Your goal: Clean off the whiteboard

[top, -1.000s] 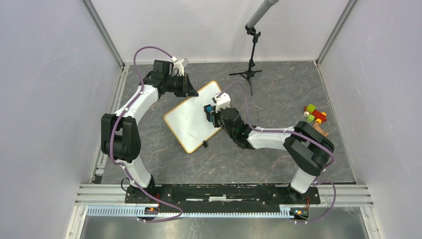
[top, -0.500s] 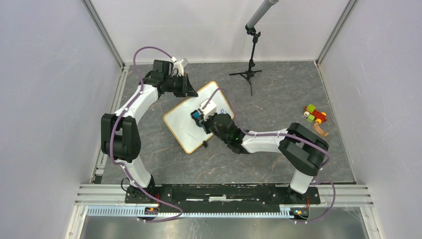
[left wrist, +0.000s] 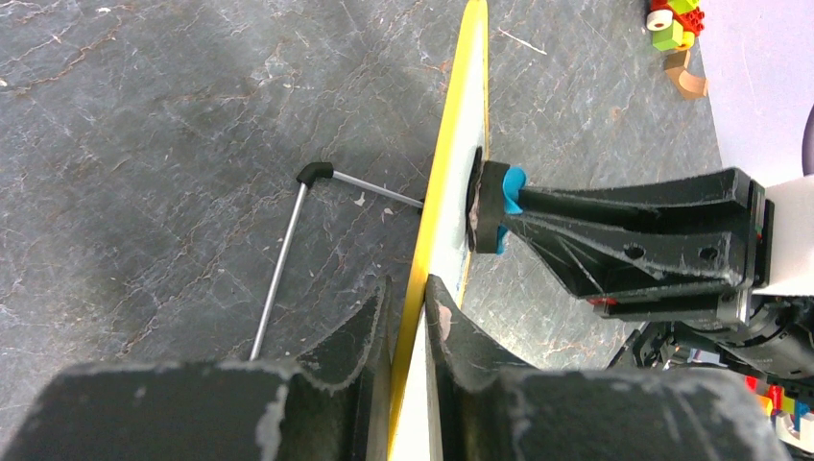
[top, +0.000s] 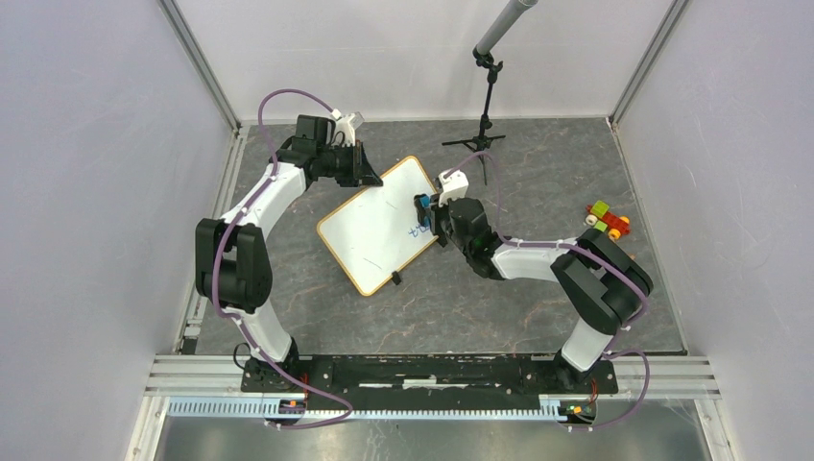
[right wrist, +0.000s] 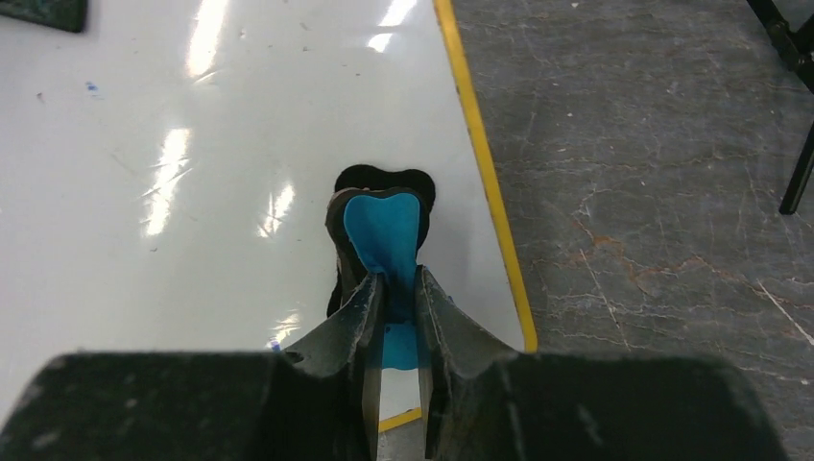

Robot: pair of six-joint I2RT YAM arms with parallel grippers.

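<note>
Top external view gives you the whiteboard near the middle of the grey surface, set at a slant so its long sides run from lower left to upper right of the frame. Your left hand sits at the board's upper-left edge. From the left wrist view you see the board edge-on, and that hand's two fingers are clamped on its thin yellow rim, one finger on each face. To the left in that frame a thin metal wire leg lies along the surface and bends toward the back of the board.

Your right hand is over the board's right-hand part, close to the frame. In the right wrist view its fingers are closed tight on the blue grip of an eraser, and the eraser's dark pad touches the white face just beside the yellow edge. A small patch of blue marks shows on the board just below that hand in the top external view; the rest of the face looks nearly clean, with only faint specks.

A black tripod stands at the top of the frame, and a cluster of coloured toy bricks lies at the right, well apart from the board
</note>
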